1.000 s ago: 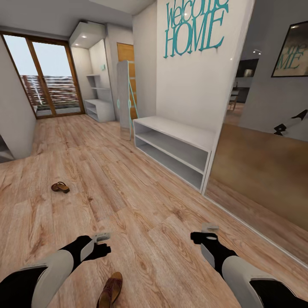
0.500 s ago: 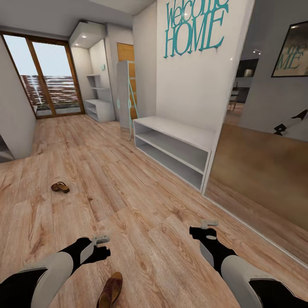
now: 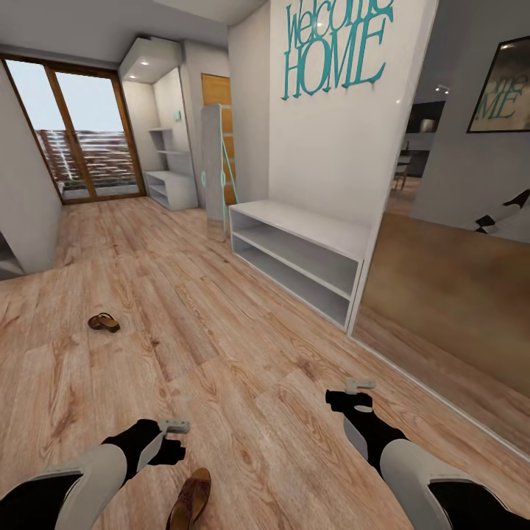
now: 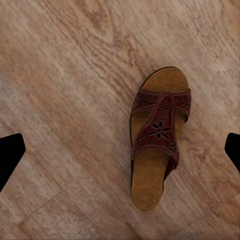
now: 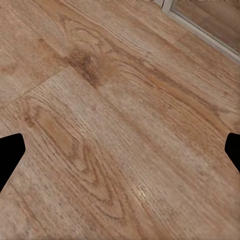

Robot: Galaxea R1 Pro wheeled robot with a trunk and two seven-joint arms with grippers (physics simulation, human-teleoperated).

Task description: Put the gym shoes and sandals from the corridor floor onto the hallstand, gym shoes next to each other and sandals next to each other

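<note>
My left gripper (image 4: 120,150) hung with jaws wide and empty over a perforated brown leather sandal (image 4: 157,137) on grainy wood-plank floor (image 3: 243,346). My right gripper (image 5: 120,150), jaws equally spread and empty, faced bare planks near the boxy white hallstand (image 3: 302,254).

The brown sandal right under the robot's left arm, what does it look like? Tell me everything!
The near sandal is an open slip-on with a tan footbed and a wide dark reddish-brown strap, leather-looking, cut with small flower-shaped holes. It lies flat, sole down, on the wood-plank corridor floor, alone and touching nothing else. In the head view it sits just in front of the robot, close beneath the left end effector, whose fingers are spread wide, not yet gripping it.
</note>
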